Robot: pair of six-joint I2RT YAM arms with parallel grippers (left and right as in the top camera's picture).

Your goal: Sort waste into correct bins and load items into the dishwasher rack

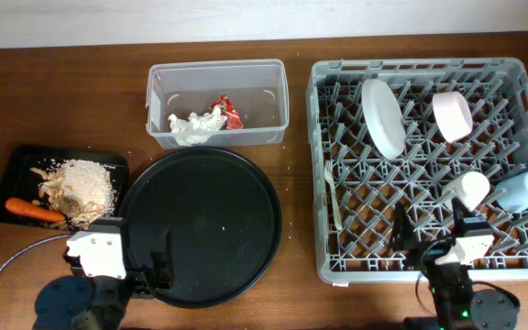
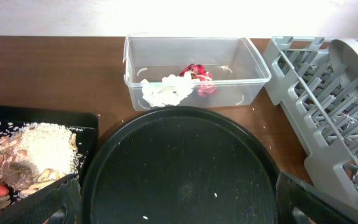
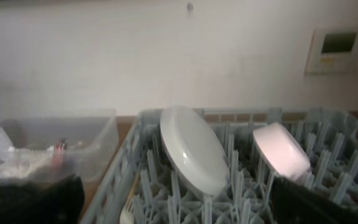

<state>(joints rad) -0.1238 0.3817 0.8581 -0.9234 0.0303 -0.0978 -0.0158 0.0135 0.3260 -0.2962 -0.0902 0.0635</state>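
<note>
The grey dishwasher rack [image 1: 420, 69] on the right holds a white plate [image 1: 383, 117] on edge, a pinkish bowl [image 1: 452, 115], a white cup [image 1: 471, 189], a light blue cup [image 1: 524, 191] and a white fork [image 1: 333, 197]. The clear tub [image 1: 159, 87] holds crumpled napkins [image 1: 195, 126] and a red wrapper [image 1: 228, 112]. The shallow black tray [image 1: 16, 170] holds crumbly scraps [image 1: 82, 183] and a carrot [image 1: 33, 210]. My left gripper [image 1: 126, 266] is open over the near rim of the round tray. My right gripper [image 1: 429, 234] is open and empty above the rack's front.
A large round black tray [image 1: 200, 225] lies bare between the shallow tray and the rack. In the left wrist view the tub [image 2: 194, 46] stands beyond it and the rack [image 2: 316, 93] is at the right. A grey cable [image 1: 7, 261] curves at the front left.
</note>
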